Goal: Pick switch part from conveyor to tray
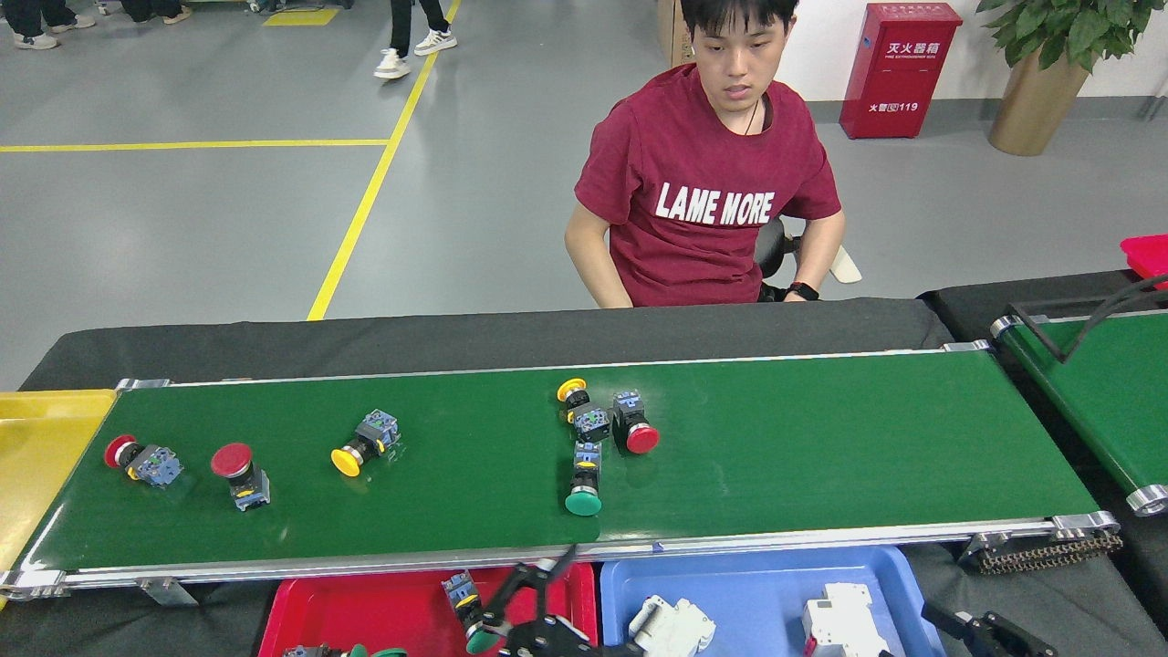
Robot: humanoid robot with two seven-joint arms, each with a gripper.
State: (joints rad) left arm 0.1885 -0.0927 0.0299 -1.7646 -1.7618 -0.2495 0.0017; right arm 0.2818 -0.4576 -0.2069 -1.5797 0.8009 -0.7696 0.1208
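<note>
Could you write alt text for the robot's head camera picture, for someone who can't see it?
Six push-button switches lie scattered on a long green conveyor belt, with a red tray and a blue tray in front of it. Two white parts rest in the blue tray. A seated person in a red shirt watches from behind.
</note>
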